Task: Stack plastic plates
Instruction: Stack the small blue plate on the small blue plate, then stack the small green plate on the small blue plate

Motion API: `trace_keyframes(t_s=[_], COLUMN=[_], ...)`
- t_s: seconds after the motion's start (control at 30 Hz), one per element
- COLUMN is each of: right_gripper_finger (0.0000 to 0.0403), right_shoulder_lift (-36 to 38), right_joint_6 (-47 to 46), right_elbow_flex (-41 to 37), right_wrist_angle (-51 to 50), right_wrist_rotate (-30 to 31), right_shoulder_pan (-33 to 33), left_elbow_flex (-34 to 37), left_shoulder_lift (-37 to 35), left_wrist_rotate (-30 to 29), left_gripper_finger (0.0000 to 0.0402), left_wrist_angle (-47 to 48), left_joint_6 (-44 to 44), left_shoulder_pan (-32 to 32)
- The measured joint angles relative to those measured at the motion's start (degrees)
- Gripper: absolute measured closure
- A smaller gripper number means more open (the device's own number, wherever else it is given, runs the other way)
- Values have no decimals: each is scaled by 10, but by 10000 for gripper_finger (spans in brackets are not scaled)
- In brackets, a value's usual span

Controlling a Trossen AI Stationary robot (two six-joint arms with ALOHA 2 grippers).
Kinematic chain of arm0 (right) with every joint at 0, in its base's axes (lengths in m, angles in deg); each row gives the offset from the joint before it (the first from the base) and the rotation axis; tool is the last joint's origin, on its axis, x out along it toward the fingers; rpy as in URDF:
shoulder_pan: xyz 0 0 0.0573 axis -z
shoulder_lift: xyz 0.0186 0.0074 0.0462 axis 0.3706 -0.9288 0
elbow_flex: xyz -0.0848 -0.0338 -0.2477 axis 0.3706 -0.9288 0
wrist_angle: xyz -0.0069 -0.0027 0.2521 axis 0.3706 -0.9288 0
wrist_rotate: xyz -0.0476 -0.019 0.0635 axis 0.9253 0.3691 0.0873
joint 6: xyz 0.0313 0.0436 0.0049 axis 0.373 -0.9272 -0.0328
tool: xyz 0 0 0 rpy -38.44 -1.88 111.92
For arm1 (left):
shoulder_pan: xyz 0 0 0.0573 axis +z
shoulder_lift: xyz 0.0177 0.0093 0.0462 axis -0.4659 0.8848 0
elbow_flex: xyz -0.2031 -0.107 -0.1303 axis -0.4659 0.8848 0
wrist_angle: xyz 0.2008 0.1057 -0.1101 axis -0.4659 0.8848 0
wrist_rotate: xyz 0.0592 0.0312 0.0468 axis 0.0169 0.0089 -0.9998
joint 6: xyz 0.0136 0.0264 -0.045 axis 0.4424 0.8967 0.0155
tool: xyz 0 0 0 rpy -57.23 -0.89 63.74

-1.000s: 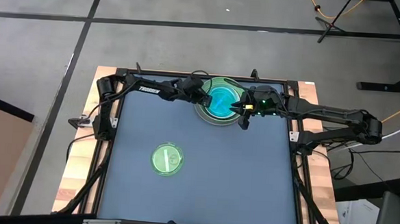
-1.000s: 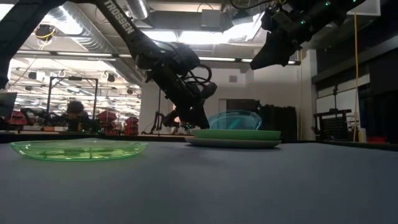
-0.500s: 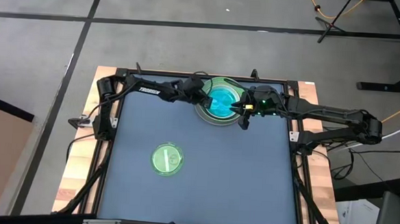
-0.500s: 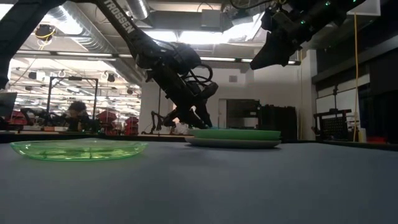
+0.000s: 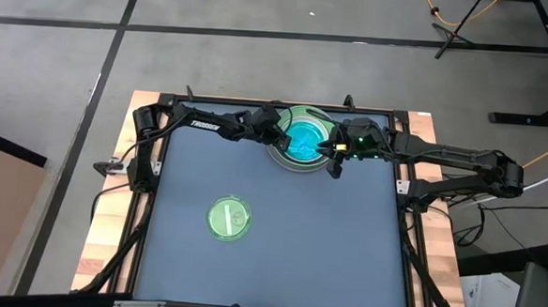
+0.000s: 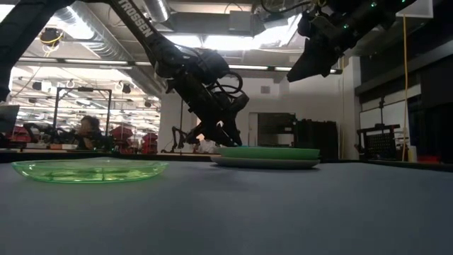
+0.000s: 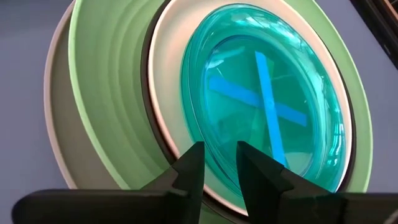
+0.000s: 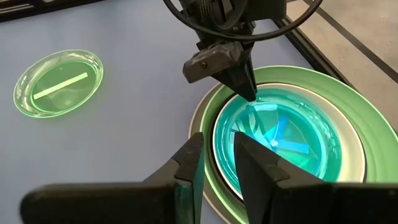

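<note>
left end effector lets go of blue plate on the stack at 12 o'clock

left end effector (image 5: pixel 281 135) fingers parted at the stack's (image 5: pixel 303 138) 9 o'clock rim; a second ago it held the translucent blue plate (image 7: pixel 267 106) tilted up, now that plate lies flat on top. right end effector (image 5: pixel 333 162) hovers above the stack's 3 o'clock edge, unchanged, holding nothing, fingers narrowly apart. lone translucent green plate (image 5: pixel 228 218) sits at counter (image 5: pixel 344 261) centre-left.

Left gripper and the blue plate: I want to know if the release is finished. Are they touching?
Cannot tell. In the right wrist view the left gripper tips sit right at the blue plate's rim, with no plain gap or contact; the left wrist view settles nothing either.
</note>
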Motion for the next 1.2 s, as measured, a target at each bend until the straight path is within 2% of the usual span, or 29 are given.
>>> trace_keyframes(t_s=[0.87, 1.2], right_gripper_finger=[324, 324], right_shoulder_lift=[0, 0], right_joint_6=[0, 0], right_elbow_flex=[0, 0], right_wrist_angle=[1, 1], right_wrist_rotate=[0, 0], right_shoulder_pan=[0, 0], left_elbow_flex=[0, 0], left_shoulder_lift=[-1, -41], left_wrist_rotate=[5, 5], left_gripper_finger=[315, 315], left_wrist_angle=[1, 16], left_joint_6=[41, 76], left_shoulder_pan=[12, 12])
